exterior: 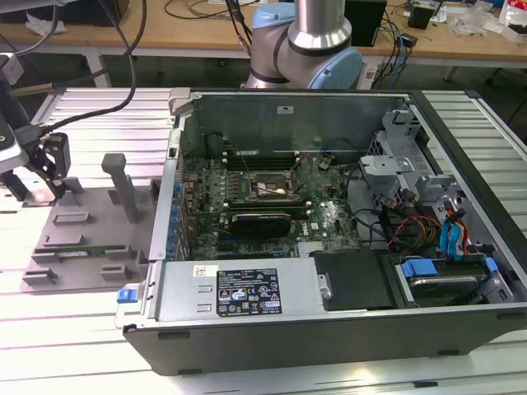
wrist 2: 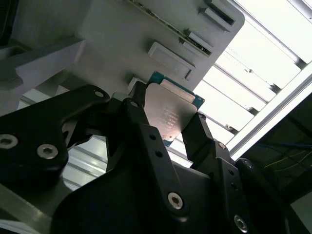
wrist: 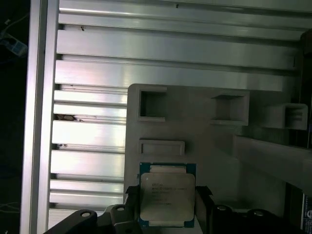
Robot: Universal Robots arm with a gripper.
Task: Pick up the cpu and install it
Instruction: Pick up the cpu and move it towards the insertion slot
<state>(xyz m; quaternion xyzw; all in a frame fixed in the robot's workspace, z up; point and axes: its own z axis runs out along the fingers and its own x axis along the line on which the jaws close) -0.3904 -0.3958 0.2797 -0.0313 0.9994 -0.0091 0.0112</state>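
The cpu [wrist: 167,200], a flat square chip with a dull silver top and thin green rim, sits between my gripper's [wrist: 167,194] two black fingers over the grey fixture tray [wrist: 219,146]. In the second wrist view the fingers [wrist 2: 141,112] press against opposite edges of the cpu [wrist 2: 170,114]. It is lifted off the tray. In the exterior view my gripper [exterior: 37,181] is at the far left, over the tray's [exterior: 90,222] back corner. The open socket [exterior: 265,188] lies on the motherboard inside the computer case [exterior: 329,313].
A long green memory stick [exterior: 82,247] lies in a slot on the tray, and a grey post [exterior: 122,185] stands between the gripper and the case wall. Cables, drive bays and a graphics card crowd the case. The arm's base [exterior: 305,41] is behind the case.
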